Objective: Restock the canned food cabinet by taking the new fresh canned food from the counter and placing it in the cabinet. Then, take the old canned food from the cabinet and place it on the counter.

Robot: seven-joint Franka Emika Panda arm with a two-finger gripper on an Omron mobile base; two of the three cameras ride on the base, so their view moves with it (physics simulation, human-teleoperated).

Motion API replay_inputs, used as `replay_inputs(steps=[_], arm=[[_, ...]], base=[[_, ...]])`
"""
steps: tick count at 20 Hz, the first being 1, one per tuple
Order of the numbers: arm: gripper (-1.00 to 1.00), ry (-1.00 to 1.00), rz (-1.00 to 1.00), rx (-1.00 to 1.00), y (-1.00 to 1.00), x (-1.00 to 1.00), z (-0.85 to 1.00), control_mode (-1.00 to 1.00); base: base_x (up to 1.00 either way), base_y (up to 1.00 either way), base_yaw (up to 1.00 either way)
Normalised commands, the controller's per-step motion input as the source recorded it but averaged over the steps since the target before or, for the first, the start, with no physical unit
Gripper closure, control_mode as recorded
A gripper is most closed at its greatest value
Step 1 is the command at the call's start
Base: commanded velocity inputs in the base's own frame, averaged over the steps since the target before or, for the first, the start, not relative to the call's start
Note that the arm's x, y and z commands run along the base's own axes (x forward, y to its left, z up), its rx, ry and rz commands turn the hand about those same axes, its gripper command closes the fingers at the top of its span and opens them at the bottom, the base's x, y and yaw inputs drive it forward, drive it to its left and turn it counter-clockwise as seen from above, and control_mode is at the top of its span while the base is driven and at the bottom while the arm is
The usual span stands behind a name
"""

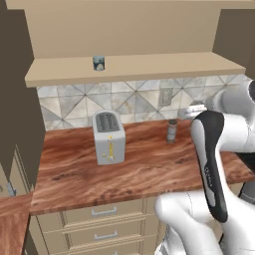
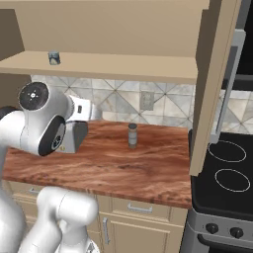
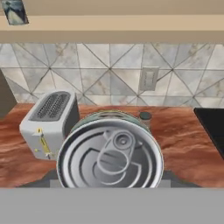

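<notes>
Silver tin (image 3: 110,151) large at bottom of hand view, pull-tab top facing camera, between fingers, off counter (image 1: 139,169). Jaws apparently pinching tin, tips hidden. Dark can (image 1: 98,63) upright on cabinet (image 1: 149,64) shelf. Toaster (image 1: 108,137), shaker (image 2: 132,135) on counter.

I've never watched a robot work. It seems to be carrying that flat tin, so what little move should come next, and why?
Probably lift the tin higher, toward the cabinet shelf. The hand view shows the tin close against the camera, seemingly in the gripper, with the toaster and counter beyond it and the shelf well above. The old can stands at the left, so the space beside it looks free.
</notes>
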Motion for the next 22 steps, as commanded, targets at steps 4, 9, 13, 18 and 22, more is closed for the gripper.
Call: replay_inputs(steps=[4,9,13,18,22], arm=[[1.0,0.0,0.0,0.0,0.12,0.7,1.0,-1.0],[1.0,-0.07,0.0,0.0,0.0,0.14,0.44,-1.0],[1.0,-0.05,-0.01,0.0,-0.05,0.43,0.0,-1.0],[1.0,-0.02,-0.05,0.0,-0.05,0.88,0.0,-1.0],[1.0,0.0,-0.07,0.0,-0.07,1.0,0.0,-1.0]], base=[[0.0,0.0,0.0],[0.0,0.0,0.0],[0.0,0.0,0.0],[0.0,0.0,0.0],[0.0,0.0,0.0]])
